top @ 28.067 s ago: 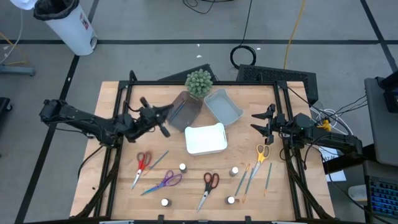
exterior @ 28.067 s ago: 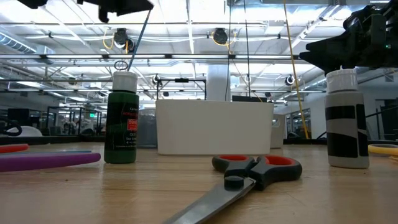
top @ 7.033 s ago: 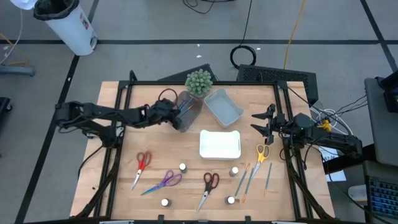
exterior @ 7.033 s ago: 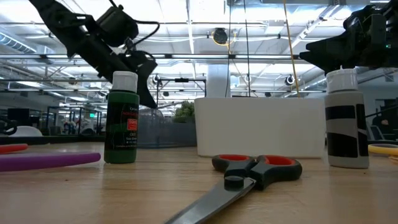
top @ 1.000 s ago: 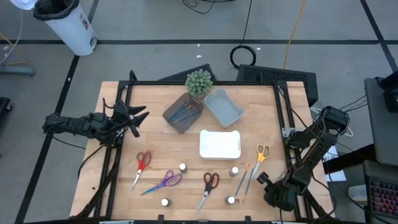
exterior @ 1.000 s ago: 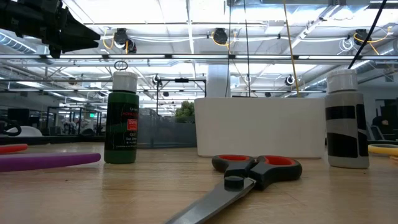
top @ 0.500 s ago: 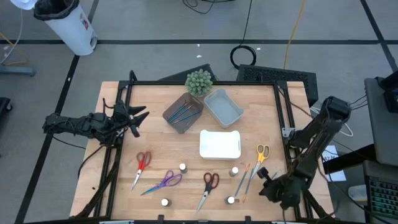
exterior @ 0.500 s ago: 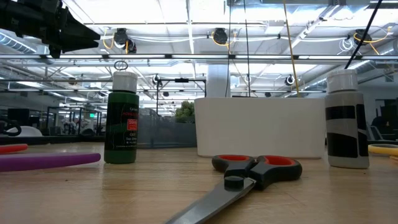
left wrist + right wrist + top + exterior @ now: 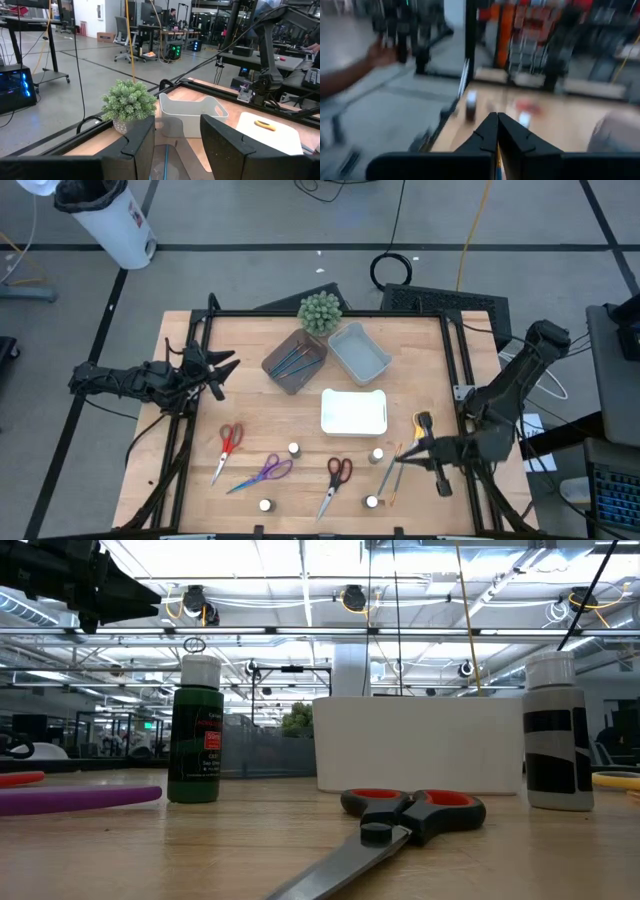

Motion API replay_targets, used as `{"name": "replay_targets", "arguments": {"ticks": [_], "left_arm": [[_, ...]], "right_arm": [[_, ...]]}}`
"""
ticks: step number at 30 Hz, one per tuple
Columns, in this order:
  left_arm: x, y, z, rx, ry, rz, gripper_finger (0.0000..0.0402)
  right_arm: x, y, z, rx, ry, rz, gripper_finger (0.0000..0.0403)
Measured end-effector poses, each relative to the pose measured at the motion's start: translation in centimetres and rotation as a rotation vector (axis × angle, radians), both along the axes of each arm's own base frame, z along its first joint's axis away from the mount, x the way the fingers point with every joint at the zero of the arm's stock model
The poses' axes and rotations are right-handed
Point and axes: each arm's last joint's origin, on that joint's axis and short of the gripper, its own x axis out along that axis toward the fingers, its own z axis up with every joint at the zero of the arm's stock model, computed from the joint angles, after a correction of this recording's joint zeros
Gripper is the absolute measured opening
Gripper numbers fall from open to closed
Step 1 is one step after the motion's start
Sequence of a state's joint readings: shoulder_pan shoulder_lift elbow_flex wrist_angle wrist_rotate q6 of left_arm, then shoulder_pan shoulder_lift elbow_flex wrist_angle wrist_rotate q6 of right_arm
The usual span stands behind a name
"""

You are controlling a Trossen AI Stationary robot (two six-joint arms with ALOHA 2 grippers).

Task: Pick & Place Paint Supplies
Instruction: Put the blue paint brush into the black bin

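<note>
High view: right gripper (image 9: 402, 456) clenched on a thin paintbrush, hovering over brushes (image 9: 392, 470), just beside yellow scissors (image 9: 421, 426), right of white tray (image 9: 353, 412). Left gripper (image 9: 222, 376) half-open, holding nothing, left of that tray.

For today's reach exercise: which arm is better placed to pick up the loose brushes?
Probably the right: its shut right gripper hovers by the loose brushes, while the left gripper waits at the table's far-left edge.
</note>
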State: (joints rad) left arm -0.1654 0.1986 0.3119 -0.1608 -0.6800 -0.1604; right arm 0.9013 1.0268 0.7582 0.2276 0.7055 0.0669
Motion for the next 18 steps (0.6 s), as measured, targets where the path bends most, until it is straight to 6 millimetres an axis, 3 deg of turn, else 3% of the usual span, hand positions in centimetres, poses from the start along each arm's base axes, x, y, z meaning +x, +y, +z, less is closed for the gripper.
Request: {"name": "replay_targets", "arguments": {"ticks": [4,7,18], "left_arm": [[0.0,0.0,0.0,0.000,0.000,0.000,0.0161],[0.0,0.0,0.3,0.061,0.008,0.007,0.0161],[0.8,-0.4,1.1,0.096,-0.055,-0.130,0.0161]], "right_arm": [[1.0,-2.0,1.7,-0.017,-0.187,-0.057,0.0000],[2.1,-3.9,1.8,-0.028,-0.251,-0.088,0.0000],[5.2,-11.4,-1.5,0.078,-0.311,-0.170,0.0000]]}}
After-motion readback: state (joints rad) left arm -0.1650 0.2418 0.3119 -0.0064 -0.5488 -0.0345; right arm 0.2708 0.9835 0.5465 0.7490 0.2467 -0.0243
